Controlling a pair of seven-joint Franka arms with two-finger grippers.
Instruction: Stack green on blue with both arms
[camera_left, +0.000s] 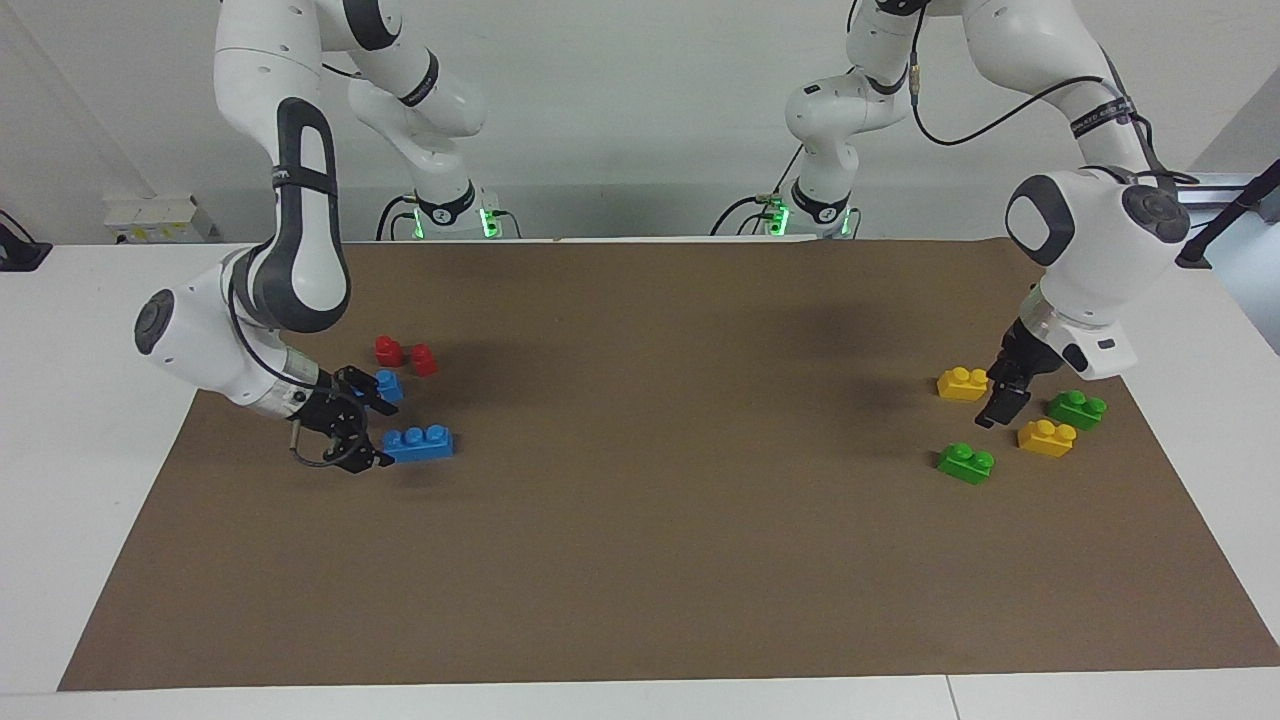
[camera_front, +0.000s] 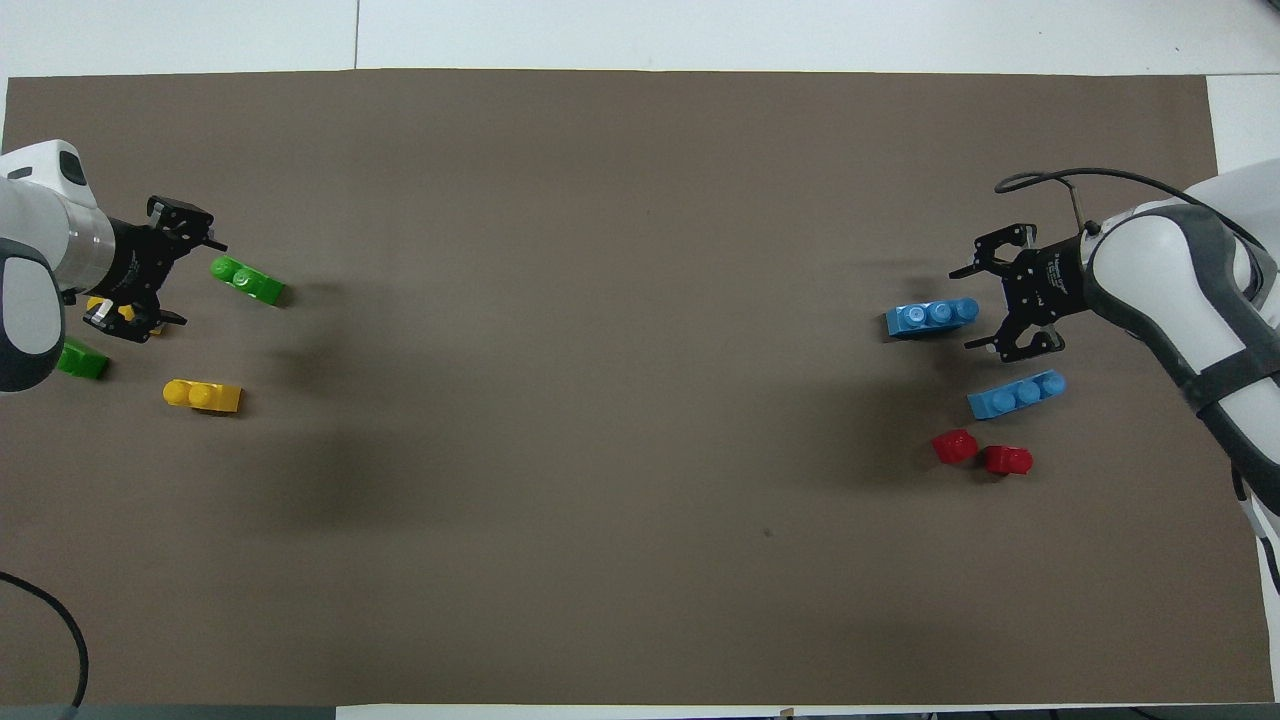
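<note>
Facing cam sat high across the table, looking at both arm bases w/ wall in the background. Overhead cam looked steeply down from the robots' end, cropped tight. Both shared the brown mat (camera_left: 640, 560) (camera_front: 640, 600), views half a turn apart.

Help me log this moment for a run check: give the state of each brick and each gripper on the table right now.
right gripper: open, low beside the end of one blue brick.
left gripper: open, well above the bricks, holding nothing.
blue bricks: flat on the mat, unstacked.
green bricks: on the mat, apart, ungrasped.
yellow bricks: on the mat, untouched.
red blocks: side by side on the mat.
</note>
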